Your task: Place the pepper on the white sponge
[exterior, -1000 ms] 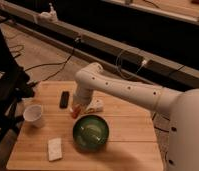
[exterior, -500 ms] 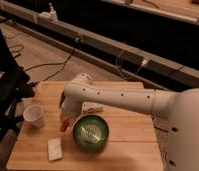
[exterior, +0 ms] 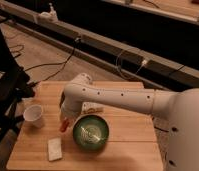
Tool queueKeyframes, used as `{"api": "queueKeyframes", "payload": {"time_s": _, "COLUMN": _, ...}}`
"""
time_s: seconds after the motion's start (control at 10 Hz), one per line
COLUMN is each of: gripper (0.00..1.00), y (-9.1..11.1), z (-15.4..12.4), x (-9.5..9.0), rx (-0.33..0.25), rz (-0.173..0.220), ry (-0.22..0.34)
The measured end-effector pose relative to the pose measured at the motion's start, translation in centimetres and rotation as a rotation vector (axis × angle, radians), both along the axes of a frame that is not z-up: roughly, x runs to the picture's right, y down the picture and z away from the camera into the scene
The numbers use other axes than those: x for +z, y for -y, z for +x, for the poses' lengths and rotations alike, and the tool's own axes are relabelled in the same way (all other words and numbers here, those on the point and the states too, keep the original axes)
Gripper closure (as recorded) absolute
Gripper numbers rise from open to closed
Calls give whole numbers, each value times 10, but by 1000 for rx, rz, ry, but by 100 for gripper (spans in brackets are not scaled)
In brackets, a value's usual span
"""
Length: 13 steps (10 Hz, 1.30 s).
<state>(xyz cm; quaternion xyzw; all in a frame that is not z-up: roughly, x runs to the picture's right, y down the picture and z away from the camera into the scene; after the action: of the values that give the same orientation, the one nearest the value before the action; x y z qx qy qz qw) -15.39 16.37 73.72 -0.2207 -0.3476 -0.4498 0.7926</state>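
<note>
My gripper (exterior: 65, 121), clasping the small red-orange pepper (exterior: 62, 127), hangs between the white cup (exterior: 34, 115), left, and round green plate (exterior: 91, 133), right; the flat white rectangular sponge (exterior: 55, 148) lies just in front.

Honestly, nothing readable is showing up anywhere here: no labels, brand names, numbers or signs. The white cup (exterior: 34, 115) out at 9 o'clock on the wooden table (exterior: 123, 155) is looking plain. So is the white sponge (exterior: 54, 148) down at 8 o'clock from the green plate (exterior: 106, 131). The gripper (exterior: 64, 123) is sitting right at the plate's 9 o'clock edge, pinching closed on the pepper (exterior: 62, 128), and the white arm (exterior: 118, 100) behind it is showing only little dark dots, no lettering.
</note>
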Motion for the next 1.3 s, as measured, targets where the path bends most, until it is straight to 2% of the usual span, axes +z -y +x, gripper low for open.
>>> {"api": "queueKeyframes", "payload": {"time_s": 0.3, "gripper": 100, "y": 0, "z": 0, "x": 0, "rx": 0, "rz": 0, "ry": 1}}
{"api": "queueKeyframes", "payload": {"time_s": 0.5, "gripper": 100, "y": -8, "z": -11, "x": -2, "rx": -9, "rz": 10, "ry": 28}}
{"api": "queueKeyframes", "payload": {"time_s": 0.9, "gripper": 100, "y": -52, "z": -66, "x": -17, "rx": -70, "rz": 45, "ry": 136}}
{"api": "queueKeyframes", "payload": {"time_s": 1.1, "gripper": 100, "y": -72, "z": -90, "x": -22, "rx": -98, "rz": 54, "ry": 175}}
{"api": "queueKeyframes", "payload": {"time_s": 1.3, "gripper": 100, "y": -93, "z": -105, "x": -24, "rx": -131, "rz": 49, "ry": 189}}
